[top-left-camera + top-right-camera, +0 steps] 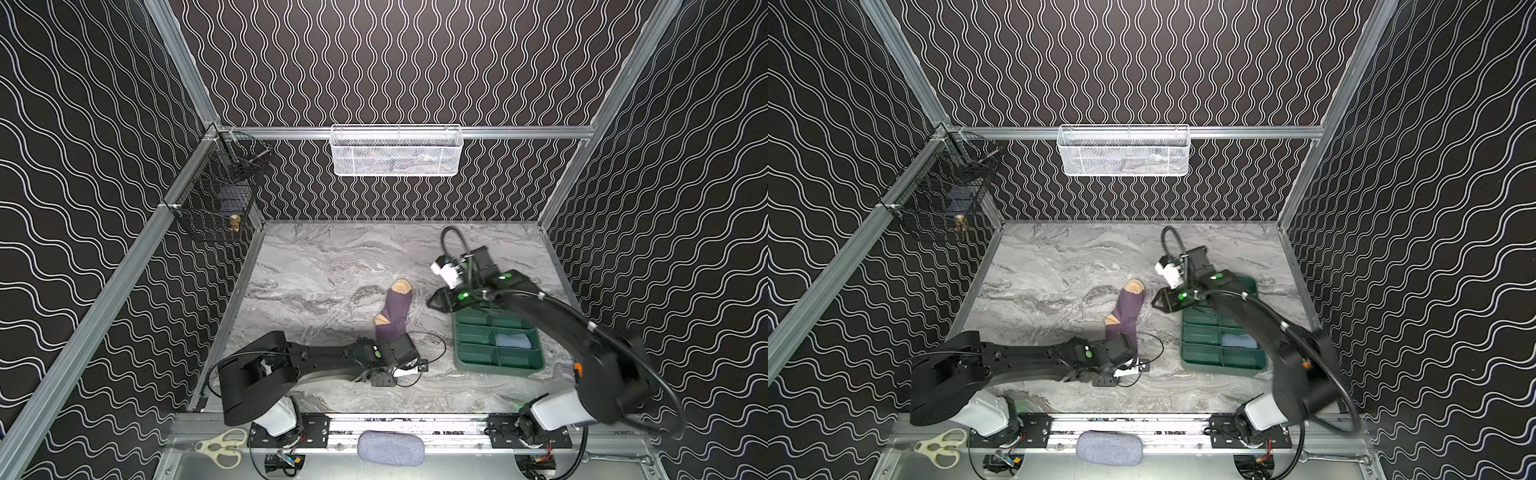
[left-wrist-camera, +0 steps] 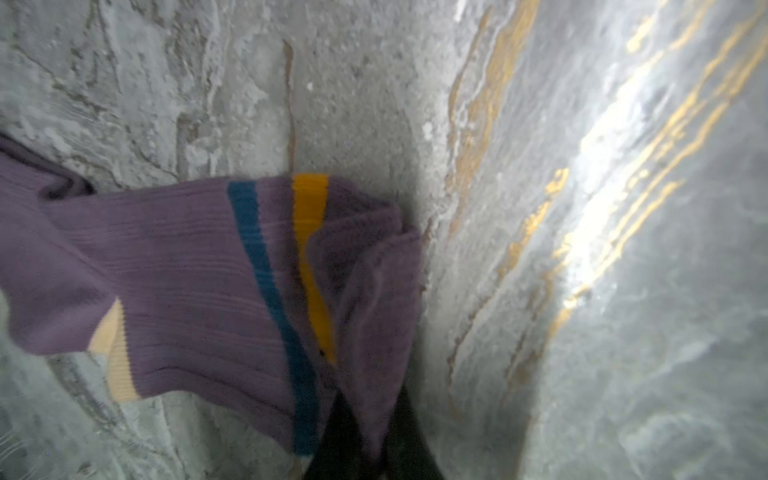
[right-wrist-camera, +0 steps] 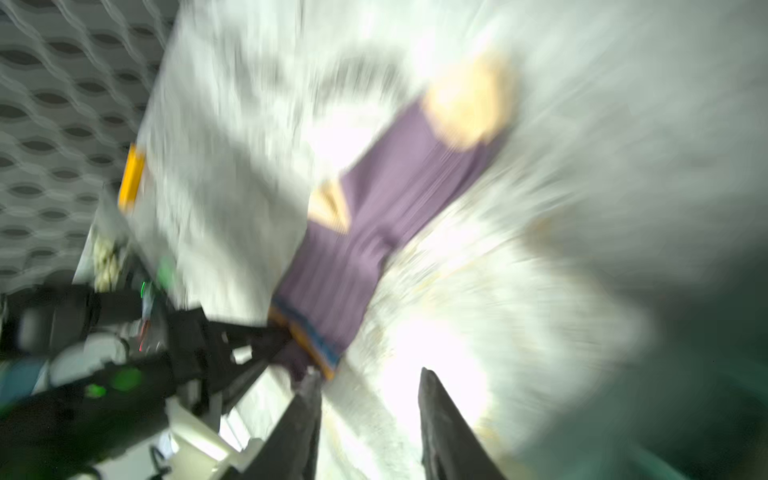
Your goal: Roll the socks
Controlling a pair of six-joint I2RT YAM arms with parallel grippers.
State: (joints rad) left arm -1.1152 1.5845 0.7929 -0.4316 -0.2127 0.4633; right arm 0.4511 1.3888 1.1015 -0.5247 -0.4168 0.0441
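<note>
The left hand [image 2: 370, 401] is pressed together on the cuff of the purple sock [image 1: 395, 311], with a fold of ribbed fabric pinched between its dark fingers just past the orange and navy stripes. From that grip the sock runs off sideways, to the left of the hand. It lies flat on the table [image 1: 311, 266] beside the green tray [image 1: 498, 368], on the tray's left-arm side. Its long axis runs roughly along the tray's long side, with the tan heel midway and the tan toe level with the tray's far end.

The left forearm lies low and nearly level, reaching in toward the tray's near corner. The right hand [image 3: 370, 392] is spread with nothing between its fingers. It reaches just past the tray's far corner on the sock's side, its tips held high and apart from the sock. The right hand is therefore the nearer one to the toe, and the left hand has the cuff.

Any roll would likely travel along that cuff-to-toe line. The light blue sock [image 1: 513, 340] sits bundled in a tray compartment.
</note>
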